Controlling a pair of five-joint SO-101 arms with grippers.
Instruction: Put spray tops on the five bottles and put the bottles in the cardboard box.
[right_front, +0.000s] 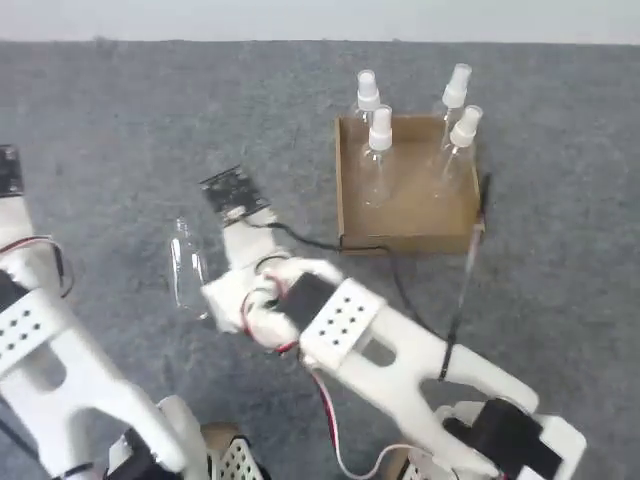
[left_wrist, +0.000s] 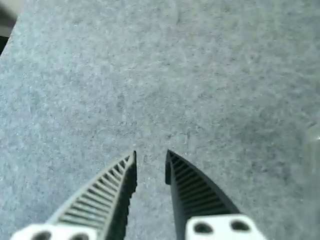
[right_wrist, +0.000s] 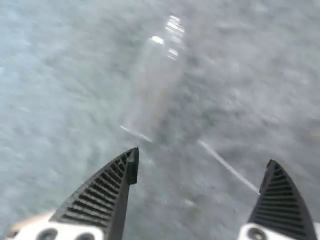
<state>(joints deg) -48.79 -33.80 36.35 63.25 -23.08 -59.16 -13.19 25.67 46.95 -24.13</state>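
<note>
Currently your fifth bottle (right_front: 187, 268) lies on its side on the grey carpet (right_front: 120, 140), left of the cardboard box (right_front: 410, 240) and well apart from it. It is plain clear plastic with a bare neck. Its long axis runs near to far, with the neck toward the far side.

Your right gripper (right_wrist: 202, 156) has its jaws spread wide with nothing between them, and the bottle's base lies just ahead of the tips. Your left gripper (left_wrist: 151, 152) hangs over bare carpet, jaws a narrow gap apart and gripping nothing.

Four bottles with white spray tops stand upright at the box. The near pair (right_front: 378, 160) is inside it. The far pair (right_front: 366, 100) is at its far wall, but you cannot tell whether inside or just behind.

A black cable (right_front: 310, 240) runs from the right arm toward the box's near wall. A thin dark line (right_front: 462, 290) slants past the box's right side.
</note>
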